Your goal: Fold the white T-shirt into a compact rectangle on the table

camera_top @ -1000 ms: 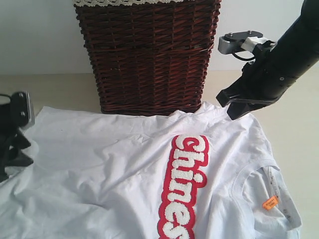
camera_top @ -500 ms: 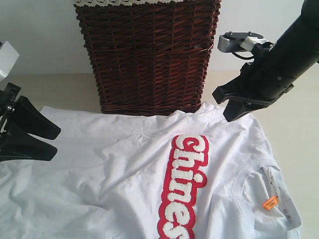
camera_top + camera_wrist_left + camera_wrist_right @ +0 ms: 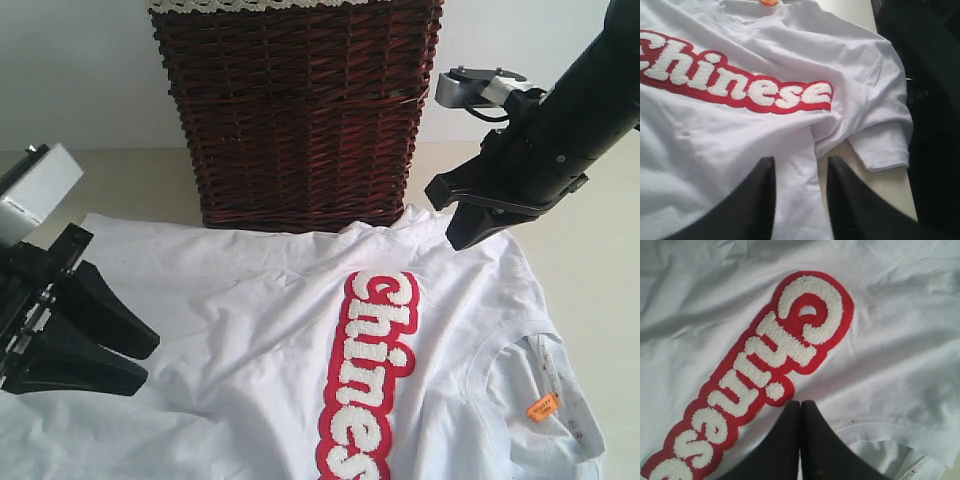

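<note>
The white T-shirt (image 3: 250, 310) lies spread on the table (image 3: 130, 180), its red-outlined fuzzy lettering (image 3: 370, 370) facing up and a small orange tag (image 3: 542, 407) at the collar. My left gripper (image 3: 145, 362) hovers over the shirt's left part. In the left wrist view this gripper (image 3: 801, 162) is open, with wrinkled shirt cloth (image 3: 795, 200) showing below the gap and a folded sleeve (image 3: 880, 145) beside it. My right gripper (image 3: 462, 235) hangs high over the shirt's right part. Seen from the right wrist, it (image 3: 800, 404) is shut and empty, beside the lettering (image 3: 765, 365).
A tall dark brown wicker basket (image 3: 300, 110) with a lace-trimmed liner (image 3: 260, 5) stands at the back, touching the shirt's far edge. Bare table shows at the right (image 3: 600, 260) and by the sleeve (image 3: 885, 185). A dark bulk (image 3: 935, 100) fills one side of the left wrist view.
My left gripper has swung in from the left edge and now reaches over the shirt's left part. The right gripper has shifted only slightly and stays shut.
</note>
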Available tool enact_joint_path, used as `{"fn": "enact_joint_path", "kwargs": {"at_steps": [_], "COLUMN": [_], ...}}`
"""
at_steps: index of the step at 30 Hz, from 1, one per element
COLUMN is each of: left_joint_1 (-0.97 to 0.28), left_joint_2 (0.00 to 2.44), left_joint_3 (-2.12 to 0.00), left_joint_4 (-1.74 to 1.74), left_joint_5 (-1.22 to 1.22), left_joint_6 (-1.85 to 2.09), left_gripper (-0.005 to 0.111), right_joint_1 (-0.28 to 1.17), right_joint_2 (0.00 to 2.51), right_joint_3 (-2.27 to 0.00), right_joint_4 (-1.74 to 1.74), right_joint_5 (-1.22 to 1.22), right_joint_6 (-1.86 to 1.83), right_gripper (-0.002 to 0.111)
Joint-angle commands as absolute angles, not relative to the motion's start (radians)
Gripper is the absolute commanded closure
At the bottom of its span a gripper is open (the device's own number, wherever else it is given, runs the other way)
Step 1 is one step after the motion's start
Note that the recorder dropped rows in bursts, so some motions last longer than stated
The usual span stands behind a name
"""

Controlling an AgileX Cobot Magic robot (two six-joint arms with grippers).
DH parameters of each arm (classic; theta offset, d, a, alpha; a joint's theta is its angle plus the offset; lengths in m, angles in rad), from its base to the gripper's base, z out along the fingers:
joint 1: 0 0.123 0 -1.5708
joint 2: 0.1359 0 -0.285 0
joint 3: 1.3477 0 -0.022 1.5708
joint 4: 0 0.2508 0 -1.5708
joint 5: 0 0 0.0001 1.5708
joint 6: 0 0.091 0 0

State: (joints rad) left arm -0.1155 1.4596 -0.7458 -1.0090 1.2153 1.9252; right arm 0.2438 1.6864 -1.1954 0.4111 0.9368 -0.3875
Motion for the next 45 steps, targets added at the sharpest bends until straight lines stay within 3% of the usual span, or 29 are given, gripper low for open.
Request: {"fn": "enact_joint_path", "kwargs": {"at_steps": [1,8,15,25,37,45], "left_joint_1": [-0.121,-0.175,-0.453,-0.839,-1.186,-1.255], "left_joint_2": [1.452,1.452,1.458,1.466,1.650,1.751], "left_joint_3": [-0.742,-0.742,-0.742,-0.742,-0.742,-0.742], "left_joint_4": [-1.018,-0.935,-0.801,-0.795,-0.829,-0.779], "left_joint_5": [1.202,1.098,0.760,0.607,0.560,0.449], "left_joint_6": [1.916,1.740,1.212,1.031,0.902,0.839], "left_gripper": [0.106,0.107,0.107,0.107,0.107,0.107], "right_joint_1": [0.244,0.244,0.244,0.244,0.244,0.244], "right_joint_2": [1.676,1.676,1.676,1.676,1.676,1.676], "right_joint_3": [-1.192,-1.192,-1.192,-1.192,-1.192,-1.192], "right_joint_4": [0.419,0.417,0.415,0.411,0.409,0.409], "right_joint_5": [0.940,0.926,0.929,0.929,0.929,0.918], "right_joint_6": [-0.398,-0.418,-0.418,-0.418,-0.418,-0.418], "right_gripper": [0.108,0.108,0.108,0.108,0.108,0.108]}}
